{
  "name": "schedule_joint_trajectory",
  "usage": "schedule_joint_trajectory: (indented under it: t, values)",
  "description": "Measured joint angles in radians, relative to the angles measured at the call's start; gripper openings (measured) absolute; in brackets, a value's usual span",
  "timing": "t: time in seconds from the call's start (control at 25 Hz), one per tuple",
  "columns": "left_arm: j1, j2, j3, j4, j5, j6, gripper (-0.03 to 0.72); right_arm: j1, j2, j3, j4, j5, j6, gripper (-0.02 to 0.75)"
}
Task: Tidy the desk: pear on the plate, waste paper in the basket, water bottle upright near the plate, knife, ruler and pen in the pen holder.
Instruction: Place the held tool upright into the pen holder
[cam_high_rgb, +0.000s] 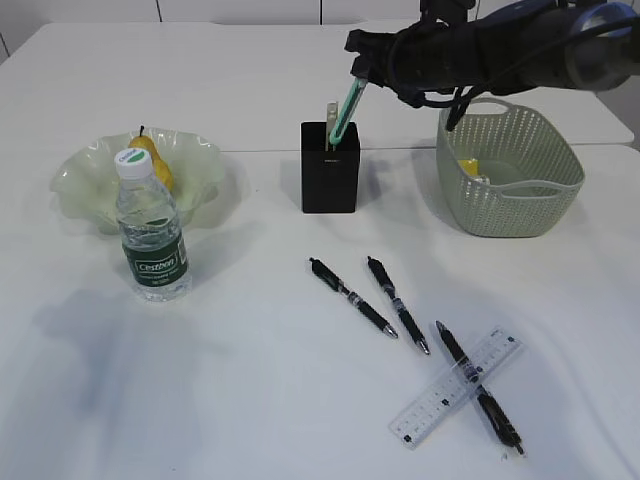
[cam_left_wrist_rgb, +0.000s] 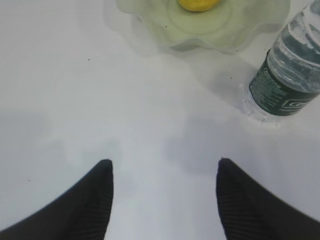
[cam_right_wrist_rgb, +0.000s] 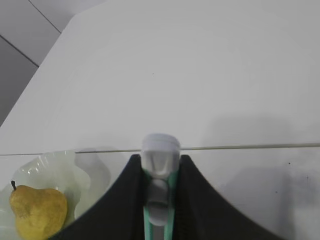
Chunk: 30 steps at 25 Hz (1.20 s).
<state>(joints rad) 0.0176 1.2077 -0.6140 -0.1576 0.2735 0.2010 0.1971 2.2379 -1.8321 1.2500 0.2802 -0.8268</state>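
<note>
While the right gripper (cam_high_rgb: 362, 82) is clamping the green-and-white knife (cam_high_rgb: 346, 110) and tilting its lower end into the black pen holder (cam_high_rgb: 330, 167), the trick, I'd say, is straightening it over the opening before letting go, so it is dropping inside rather than tipping the cup. The left gripper (cam_left_wrist_rgb: 162, 172) is hovering with jaws spread and empty over bare desk (cam_high_rgb: 250, 400), near the bottle (cam_high_rgb: 150, 225) and the plate (cam_high_rgb: 80, 185) carrying one pear (cam_high_rgb: 150, 158). Counting: three pens (cam_high_rgb: 352, 297) and one ruler (cam_high_rgb: 456, 386) are lying near right, one basket (cam_high_rgb: 510, 170) is sitting far right.
</note>
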Motion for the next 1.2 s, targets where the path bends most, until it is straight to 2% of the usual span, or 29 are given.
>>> schedule_joint_trajectory:
  t: [0.6, 0.8, 1.0, 1.2]
  values:
    - [0.000, 0.000, 0.000, 0.000, 0.003, 0.000, 0.445, -0.001, 0.072, -0.028, 0.021, 0.000, 0.000, 0.131]
    - [0.000, 0.000, 0.000, 0.000, 0.004, 0.000, 0.444, -0.001, 0.072, -0.028, 0.025, 0.017, 0.000, 0.170]
    - [0.000, 0.000, 0.000, 0.000, 0.004, 0.000, 0.444, -0.001, 0.072, -0.028, 0.047, 0.044, -0.002, 0.249]
    - [0.000, 0.000, 0.000, 0.000, 0.010, 0.000, 0.443, -0.001, 0.072, -0.028, 0.056, 0.056, -0.002, 0.270]
